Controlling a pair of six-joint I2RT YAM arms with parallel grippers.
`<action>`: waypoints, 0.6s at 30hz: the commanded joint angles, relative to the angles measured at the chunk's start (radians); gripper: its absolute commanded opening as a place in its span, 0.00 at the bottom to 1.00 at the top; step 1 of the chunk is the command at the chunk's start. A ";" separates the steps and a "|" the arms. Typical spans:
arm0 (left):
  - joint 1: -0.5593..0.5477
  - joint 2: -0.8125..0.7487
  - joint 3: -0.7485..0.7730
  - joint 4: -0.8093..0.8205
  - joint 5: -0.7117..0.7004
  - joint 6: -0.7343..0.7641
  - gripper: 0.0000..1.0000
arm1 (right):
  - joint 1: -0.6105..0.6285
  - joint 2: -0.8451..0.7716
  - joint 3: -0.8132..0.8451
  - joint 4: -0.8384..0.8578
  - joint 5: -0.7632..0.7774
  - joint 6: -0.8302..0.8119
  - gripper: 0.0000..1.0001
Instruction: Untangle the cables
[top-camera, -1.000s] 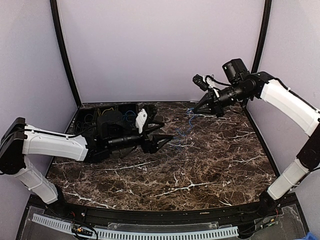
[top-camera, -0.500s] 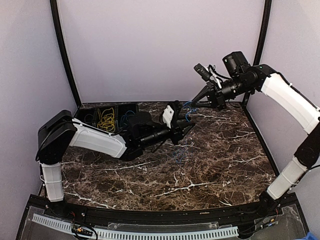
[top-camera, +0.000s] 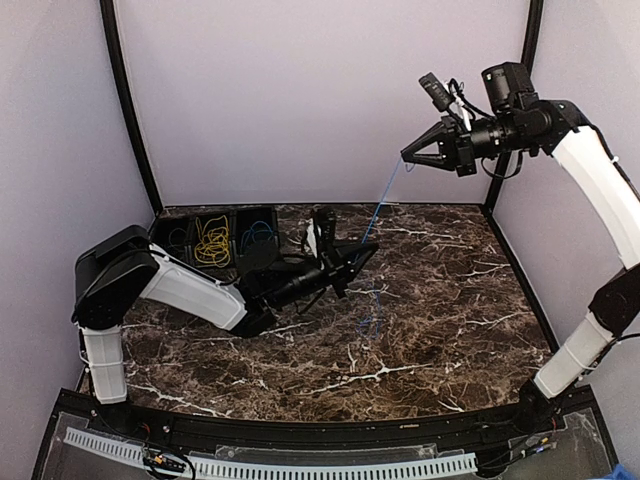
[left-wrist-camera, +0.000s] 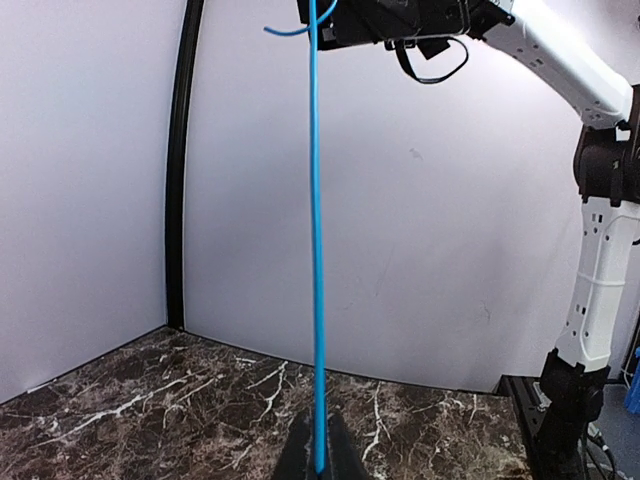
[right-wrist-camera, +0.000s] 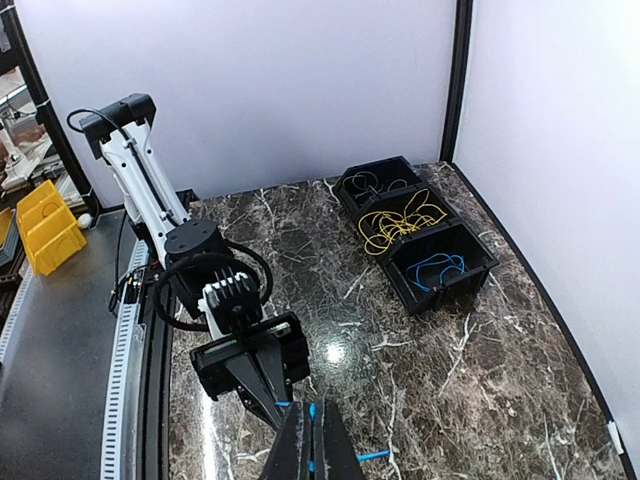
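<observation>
A dark brown marble-patterned counter (top-camera: 430, 340) veined in white fills the floor of a booth closed in by plain pale lavender walls (top-camera: 320, 100), with black posts (top-camera: 125, 110) standing at the back corners. In the far left corner of the counter sits a row of three black bins (right-wrist-camera: 460, 285); the middle one holds the yellow cable (top-camera: 212, 242) in a loose bundle, well apart from both arms. The blue cable (top-camera: 385, 195) runs as a taut, nearly straight line through the air between the two arms. Its upper end is pinched in the right claw (top-camera: 408, 157), which is clenched on it and raised high at the back right, near the wall. Its lower end is gripped in the left claw (top-camera: 366, 249), likewise clenched on the cable and held low over the middle of the counter. In the left wrist view the cable rises from between the closed fingertips straight up to the right claw. A reflection of the blue cable shows on the counter just right of the left claw.
</observation>
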 joint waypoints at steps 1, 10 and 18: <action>-0.003 0.006 -0.121 -0.076 0.023 -0.036 0.00 | -0.051 -0.025 0.149 0.191 -0.077 0.074 0.00; -0.001 -0.004 -0.155 -0.132 -0.002 0.007 0.01 | -0.074 -0.027 0.118 0.208 -0.117 0.099 0.00; -0.001 -0.001 -0.119 -0.164 -0.011 0.015 0.20 | -0.074 -0.040 0.069 0.220 -0.124 0.107 0.00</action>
